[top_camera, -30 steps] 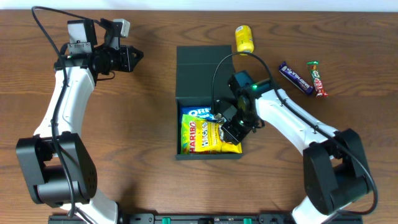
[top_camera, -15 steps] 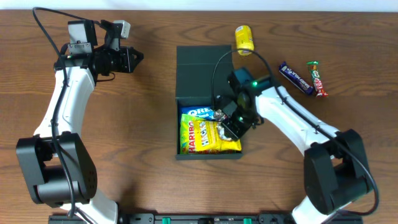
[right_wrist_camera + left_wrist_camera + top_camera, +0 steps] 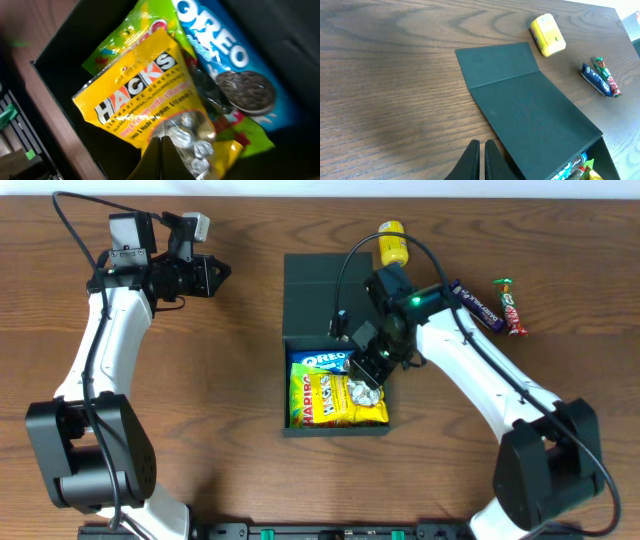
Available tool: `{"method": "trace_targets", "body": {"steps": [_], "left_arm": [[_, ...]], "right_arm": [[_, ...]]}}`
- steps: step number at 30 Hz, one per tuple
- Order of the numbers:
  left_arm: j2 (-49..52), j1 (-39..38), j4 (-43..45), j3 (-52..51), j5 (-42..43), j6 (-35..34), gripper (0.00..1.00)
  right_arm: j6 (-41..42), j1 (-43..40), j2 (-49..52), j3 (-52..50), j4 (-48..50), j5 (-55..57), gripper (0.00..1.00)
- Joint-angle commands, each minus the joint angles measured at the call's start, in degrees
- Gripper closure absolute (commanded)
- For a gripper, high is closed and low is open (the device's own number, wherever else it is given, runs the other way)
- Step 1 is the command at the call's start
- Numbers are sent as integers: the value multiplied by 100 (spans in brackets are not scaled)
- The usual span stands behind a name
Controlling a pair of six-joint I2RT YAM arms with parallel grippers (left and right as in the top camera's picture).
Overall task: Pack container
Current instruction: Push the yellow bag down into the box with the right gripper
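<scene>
1. Container point(image 3: 336, 430) sits at the middle of the table point(image 3: 240, 380) between the two arms. Its hinged flap lid point(image 3: 325, 295) is open and lies flat on the far side.
2. Three packs fill the box: a blue Oreo pack point(image 3: 225, 50) at the far end, a Haribo bag point(image 3: 320, 402) nearer, and a yellow Hacks bag point(image 3: 142, 107) on top by the right wall.
3. The right gripper point(image 3: 160, 142) hangs over the right part of the box with its fingers drawn together. The tips hover above the clear end of the Hacks bag.
4. The left gripper point(image 3: 482, 145) hovers at the far left, well apart from the box, with its fingers together on nothing.
5. A yellow pack point(image 3: 392, 242) lies just beyond the flap's far right corner. A dark blue bar point(image 3: 476, 305) and a red bar point(image 3: 510, 308) lie to the right, well apart from the box.
6. The box is probably light even when loaded. Its cardboard looks stiff but likely to crease, and the matte skin should not slip.
7. The flap's free far edge seems the best place to grip, swinging it about the hinge. Squeezing the thin walls could buckle them, and the puffy bags may push back against the closing lid.
</scene>
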Motion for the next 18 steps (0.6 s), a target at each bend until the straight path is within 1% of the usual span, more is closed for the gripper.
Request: {"method": "trace_targets", "body": {"steps": [1,7,12,18], "left_arm": [[-76,9,-9,138,-39,125,94],[-76,9,-11,138,-42,125,94],[-76,9,-13,138,-42,125,93],[-76,9,-13,138,-44,125,93]], "right_arm": [[-131,186,155,-262,122,-310,99],[-127,404,402,-627,417,-302,99],[-127,417,658,-953,643,-299,99],[-127,417,708,-898,581,-304,99]]}}
